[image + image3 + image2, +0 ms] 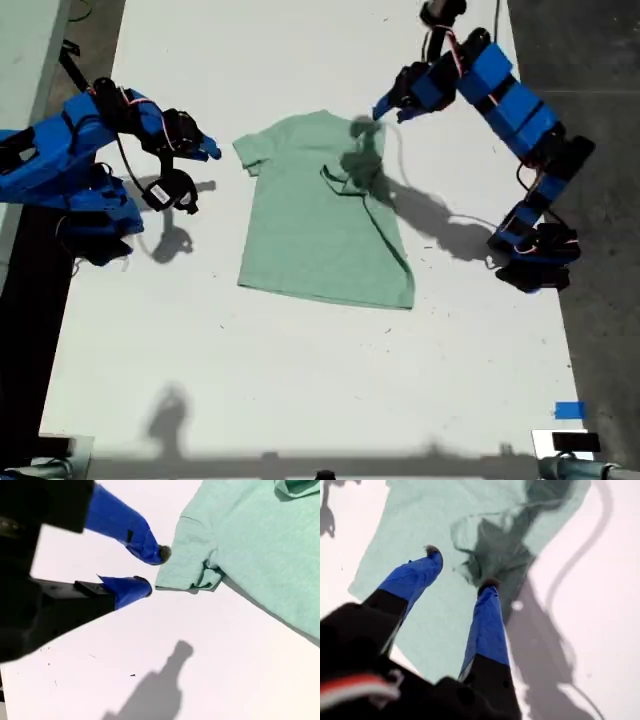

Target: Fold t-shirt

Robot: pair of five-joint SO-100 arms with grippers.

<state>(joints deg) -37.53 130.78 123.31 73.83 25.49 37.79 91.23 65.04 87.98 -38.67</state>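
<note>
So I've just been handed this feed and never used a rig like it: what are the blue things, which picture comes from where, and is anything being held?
The blue things are two small robot arms on a white table. The wide picture looks down from overhead. The other two come from cameras riding on each arm's gripper.

My first gripper is at the exterior view's right, open above the t-shirt, whose sleeve on that side is already folded inward. My second gripper is at the exterior view's left, mostly closed just beside the other sleeve, not touching it as far as I can tell.

Nothing is held. The pale green shirt lies mostly flat.
</note>
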